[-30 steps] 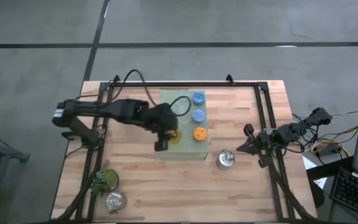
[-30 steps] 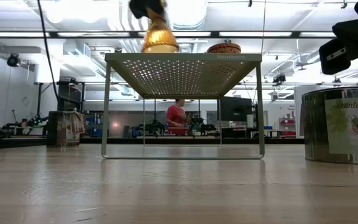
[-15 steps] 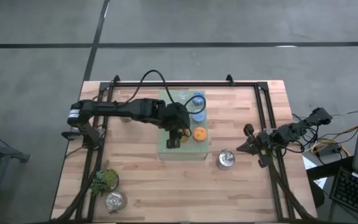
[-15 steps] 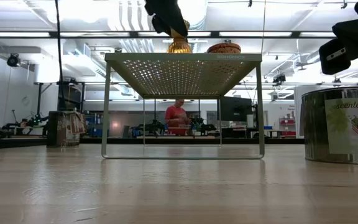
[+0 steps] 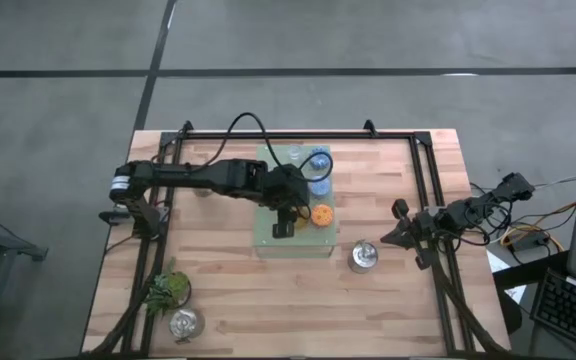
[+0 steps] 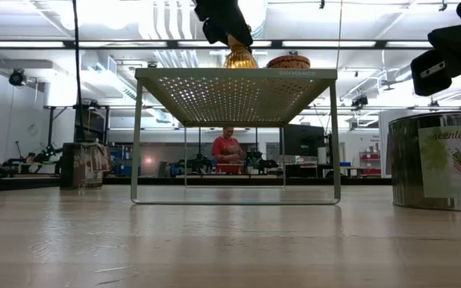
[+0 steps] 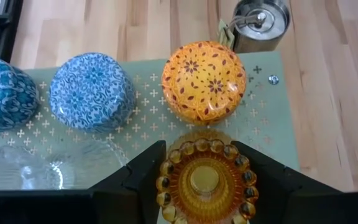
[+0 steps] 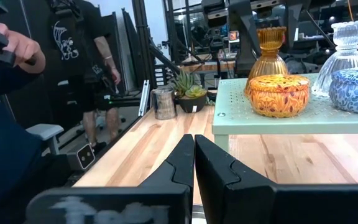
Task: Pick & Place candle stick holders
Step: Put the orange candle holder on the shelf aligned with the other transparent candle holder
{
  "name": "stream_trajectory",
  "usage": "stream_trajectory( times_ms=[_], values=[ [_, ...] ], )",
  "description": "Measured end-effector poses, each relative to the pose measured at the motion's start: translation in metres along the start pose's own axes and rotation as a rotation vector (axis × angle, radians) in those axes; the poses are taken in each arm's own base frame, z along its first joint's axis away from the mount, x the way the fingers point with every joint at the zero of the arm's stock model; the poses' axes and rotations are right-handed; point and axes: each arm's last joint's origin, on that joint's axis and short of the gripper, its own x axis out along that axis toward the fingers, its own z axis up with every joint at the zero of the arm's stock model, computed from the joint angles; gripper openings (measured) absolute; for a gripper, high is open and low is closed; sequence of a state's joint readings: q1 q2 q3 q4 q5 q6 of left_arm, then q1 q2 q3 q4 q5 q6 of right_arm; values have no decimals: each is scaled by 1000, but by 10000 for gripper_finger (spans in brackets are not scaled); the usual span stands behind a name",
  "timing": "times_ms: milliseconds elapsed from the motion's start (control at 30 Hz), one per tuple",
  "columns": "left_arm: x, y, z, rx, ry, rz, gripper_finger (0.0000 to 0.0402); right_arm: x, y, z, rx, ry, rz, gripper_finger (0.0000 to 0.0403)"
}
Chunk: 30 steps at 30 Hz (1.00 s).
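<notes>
An amber ribbed glass holder [image 7: 205, 183] is upright on the pale green perforated board [image 5: 293, 240], just to the left of the orange holder [image 7: 204, 81]. My left gripper [image 5: 290, 212] is above it and shut on it. Two blue holders [image 7: 92, 90] and a clear glass holder [image 8: 347, 43] also stand on the board. One silver holder [image 5: 364, 257] rests on the table to the right of the board, another [image 5: 183, 323] at the near left. My right gripper [image 5: 400, 232] is shut and empty at the table's right side. My left gripper pinches the amber holder's beaded top rim [image 7: 166, 180] between its two fingers, one finger [image 7: 143, 171] on each side. The fingers come from above, pointing down. The holder is upright with its foot [image 6: 240, 66] at the board's top surface.
A potted green succulent stands at the near left beside the silver holder. A black frame rail [image 5: 268, 133] runs around the table's far and side edges. People stand in the room beyond the table [image 8: 86, 56].
My left gripper has carried the amber holder from the board's left edge toward the table's right, over the board, to a spot beside the orange holder. It has stayed shut on the holder, which has stayed upright.
</notes>
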State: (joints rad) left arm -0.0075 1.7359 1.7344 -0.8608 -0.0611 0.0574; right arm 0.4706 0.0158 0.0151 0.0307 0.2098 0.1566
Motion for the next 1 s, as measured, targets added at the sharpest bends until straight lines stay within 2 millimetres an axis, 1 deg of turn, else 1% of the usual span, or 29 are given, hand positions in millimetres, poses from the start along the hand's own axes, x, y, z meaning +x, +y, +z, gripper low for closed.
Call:
stream_trajectory(
  times_ms=[467, 1000],
  values=[
    [0, 0, 4, -2, -41, 5, 187, 0, 0, 0, 0, 0, 0, 9],
    [-1, 1, 3, -1, -35, 13, 193, 0, 0, 0, 0, 0, 0, 9]
  ],
)
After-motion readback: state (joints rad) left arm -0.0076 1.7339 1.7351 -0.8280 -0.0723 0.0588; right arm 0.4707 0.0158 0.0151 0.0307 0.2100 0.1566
